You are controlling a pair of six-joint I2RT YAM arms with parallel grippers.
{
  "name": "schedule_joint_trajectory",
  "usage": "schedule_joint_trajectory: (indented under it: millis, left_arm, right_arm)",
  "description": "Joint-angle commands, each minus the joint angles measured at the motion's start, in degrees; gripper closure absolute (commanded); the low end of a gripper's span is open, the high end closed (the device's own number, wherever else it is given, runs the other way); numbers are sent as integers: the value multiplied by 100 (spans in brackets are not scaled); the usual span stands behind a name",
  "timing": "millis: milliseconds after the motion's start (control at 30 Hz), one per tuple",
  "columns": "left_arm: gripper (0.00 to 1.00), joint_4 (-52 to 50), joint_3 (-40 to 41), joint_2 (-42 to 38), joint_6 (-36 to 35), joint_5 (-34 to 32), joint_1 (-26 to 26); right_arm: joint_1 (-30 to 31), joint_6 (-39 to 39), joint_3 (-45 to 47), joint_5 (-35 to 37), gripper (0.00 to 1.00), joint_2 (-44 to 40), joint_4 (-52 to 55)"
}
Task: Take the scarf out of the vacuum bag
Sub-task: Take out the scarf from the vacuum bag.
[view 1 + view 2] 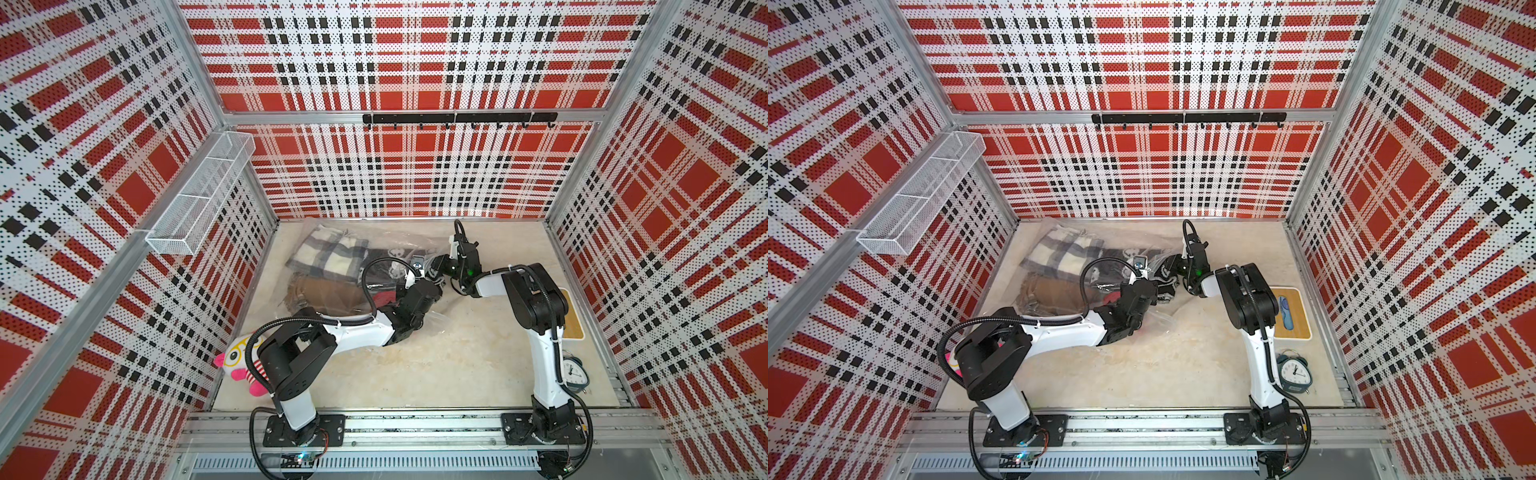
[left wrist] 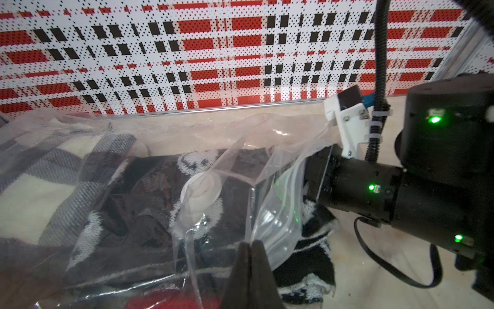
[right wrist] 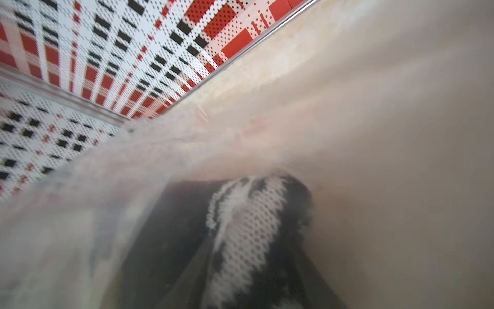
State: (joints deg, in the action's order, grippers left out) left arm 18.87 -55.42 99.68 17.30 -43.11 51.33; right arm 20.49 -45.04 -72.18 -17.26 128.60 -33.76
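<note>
TEST CELL, PLAID WALLS: The vacuum bag (image 2: 267, 133) lies crumpled at the back left of the tabletop (image 1: 415, 365). Its open mouth faces the right arm, and the round white valve (image 2: 201, 190) sits on its top face.

The left tool (image 2: 250, 247) is clenched on a fold of the bag's clear plastic, tenting the top sheet. The right tool (image 1: 435, 267) is pushed into the mouth. B&w knit bunches btwn its fingers in the right wrist view, but that shot is blurred and plastic hides the tips elsewhere, so can't tell if it's clamped.

The scarf (image 2: 307, 267), a black-and-white knit, sits mostly inside the bag under the valve, w/ one end spilled out of the mouth onto the tabletop.

Also in the bag: a cream-and-grey check blanket (image 1: 328, 253), a brown cloth (image 1: 328, 293) and sth red (image 1: 384, 297).

Well apart from the bag: a stuffed toy (image 1: 239, 365) at front left, plus an alarm clock (image 1: 1295, 372) and a wooden board (image 1: 1300, 328) along the right edge.
</note>
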Motion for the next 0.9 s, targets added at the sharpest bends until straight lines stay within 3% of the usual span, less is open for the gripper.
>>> schedule_joint_trajectory:
  millis: [0, 133, 200, 267, 333, 500, 600, 867]
  left_arm:
    - [100, 65, 183, -272, 2, -170, -187]
    - [100, 147, 284, -323, 23, -54, -225]
    - [100, 160, 232, -234, 15, -2, -170]
    - [100, 165, 168, -114, -14, -73, -86]
    - [100, 160, 95, -12, -40, -133, 2]
    - [100, 205, 51, 63, -38, -97, 137]
    - [100, 214, -3, 122, -35, -82, 218]
    - [100, 244, -118, 409, 9, 35, 177]
  right_arm:
    - [89, -104, -107, -263, 75, 188, -123]
    - [84, 58, 8, -220, 92, 12, -60]
    - [47, 145, 119, -156, 91, -123, -1]
    - [9, 319, 139, -145, 80, -254, 289]
    - [-64, 421, 339, 25, 55, -458, 523]
    - [-156, 560, 671, 252, 26, -885, 1112]
    - [-110, 495, 709, -43, 20, -822, 1201]
    - [136, 168, 1066, -235, 18, -627, 390]
